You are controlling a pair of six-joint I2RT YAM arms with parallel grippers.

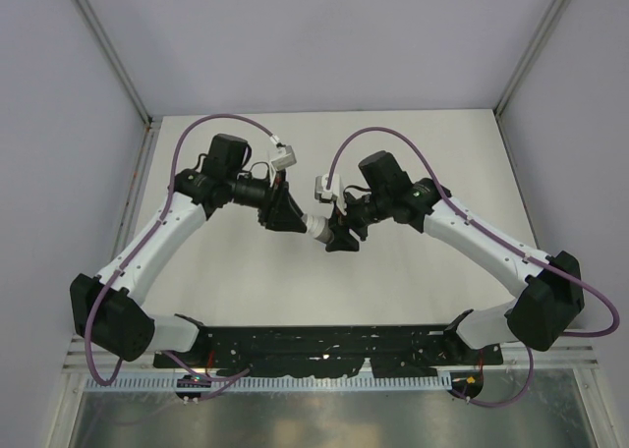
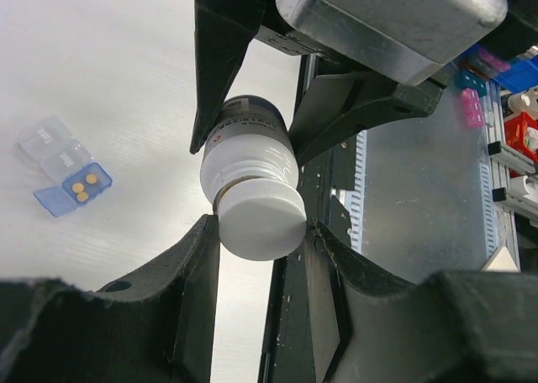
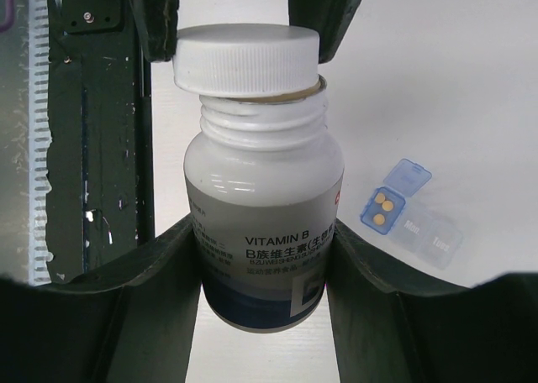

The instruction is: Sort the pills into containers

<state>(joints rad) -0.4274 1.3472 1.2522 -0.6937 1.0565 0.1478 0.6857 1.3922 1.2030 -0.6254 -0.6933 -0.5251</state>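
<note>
A white vitamin B bottle [image 3: 265,215] with a grey and blue label is held in the air between both arms [image 1: 317,227]. My right gripper [image 3: 265,261] is shut on the bottle's body. My left gripper [image 2: 262,229] is shut on its white cap [image 2: 261,219]. The cap [image 3: 246,60] sits high on the neck, with the threads bare below it. A clear pill box [image 3: 412,215] lies on the table with one blue compartment open and three yellow pills [image 3: 382,208] in it. It also shows in the left wrist view [image 2: 63,165]. It is hidden in the top view.
A black rail [image 1: 324,345] runs along the table's near edge. Shelves with coloured bins [image 2: 504,81] stand beyond it. Grey walls close the table at the left, back and right.
</note>
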